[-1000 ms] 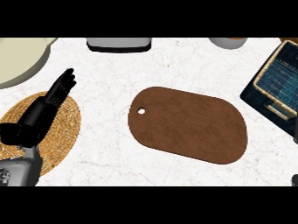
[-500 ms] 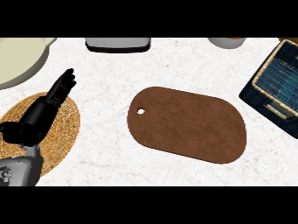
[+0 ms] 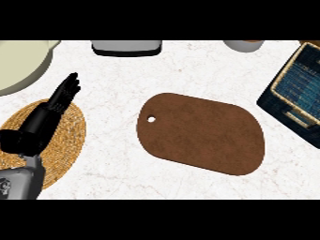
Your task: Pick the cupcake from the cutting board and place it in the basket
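White marble counter is filling the head view, with its bare stretches lying between the objects and along the lower edge. Largest on it, the brown oval cutting board is sitting at the centre, its long axis running from upper left, where the hanging hole is, down to lower right. Its top is showing bare: no cupcake is appearing on it or anywhere else in view, so where the cupcake is cannot be told.

To the board's right, near but apart from it, the dark blue basket with its pale woven rim is being cut off by the view's right edge; nothing is showing in the visible part of its interior.

At the left, well apart from the basket, a round woven placemat is lying under the left hand, which is resting with fingers straight and together, pointing up and slightly right, holding nothing. The right hand is not showing at all.

Judging by the layout, the basket is lying on the right arm's side, and the strip of marble between board and basket is offering open passage.

A cream bowl, a grey appliance and a grey cup are lining the far edge.
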You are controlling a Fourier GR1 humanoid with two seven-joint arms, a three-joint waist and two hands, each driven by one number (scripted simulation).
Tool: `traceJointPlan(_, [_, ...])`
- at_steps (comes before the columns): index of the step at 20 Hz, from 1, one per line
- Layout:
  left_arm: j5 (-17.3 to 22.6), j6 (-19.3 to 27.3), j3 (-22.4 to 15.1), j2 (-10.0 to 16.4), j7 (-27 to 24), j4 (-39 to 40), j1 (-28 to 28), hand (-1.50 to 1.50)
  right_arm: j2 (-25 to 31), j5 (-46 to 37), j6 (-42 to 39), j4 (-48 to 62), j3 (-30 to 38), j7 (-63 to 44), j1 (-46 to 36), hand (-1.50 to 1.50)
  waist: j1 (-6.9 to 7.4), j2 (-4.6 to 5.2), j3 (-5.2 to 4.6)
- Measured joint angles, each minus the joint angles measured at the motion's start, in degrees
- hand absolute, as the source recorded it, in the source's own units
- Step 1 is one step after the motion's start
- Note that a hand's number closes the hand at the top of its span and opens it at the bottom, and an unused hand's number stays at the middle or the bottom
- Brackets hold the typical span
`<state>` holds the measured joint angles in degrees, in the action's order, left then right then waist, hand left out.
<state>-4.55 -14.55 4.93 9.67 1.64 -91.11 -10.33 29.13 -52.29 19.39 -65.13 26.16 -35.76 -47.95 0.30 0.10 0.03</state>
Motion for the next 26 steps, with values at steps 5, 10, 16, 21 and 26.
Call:
traceJointPlan(5, [-0.3,0.2,-0.3,-0.5,0.2,-0.7,0.6,0.00,1.7,1.2,5.9,5.7,0.8,7.4,2.8,1.50,0.16,0.04,0.00])
traceJointPlan(10, [-0.7,0.6,-0.3,-0.7,0.1,0.8,-1.1,0.00,2.4,5.2,13.7,9.3,4.6,12.8,3.6,-1.50,0.16,0.12,0.02])
traceJointPlan(16, [0.4,-0.4,0.4,0.1,1.7,-1.7,-0.3,0.00,6.2,9.1,14.4,15.0,4.7,18.7,2.3,-1.50,0.26,0.06,0.02])
traceJointPlan(21, [0.8,-0.7,0.9,0.2,1.6,-1.6,-0.1,0.00,6.2,12.5,15.8,16.2,4.3,22.3,1.0,-1.50,0.20,-0.01,-0.01])
traceJointPlan(26, [-0.1,-0.2,0.4,-0.4,0.0,-0.2,0.2,0.00,7.9,17.5,15.2,15.3,6.7,22.3,-1.1,-1.50,0.01,-0.03,-0.03])
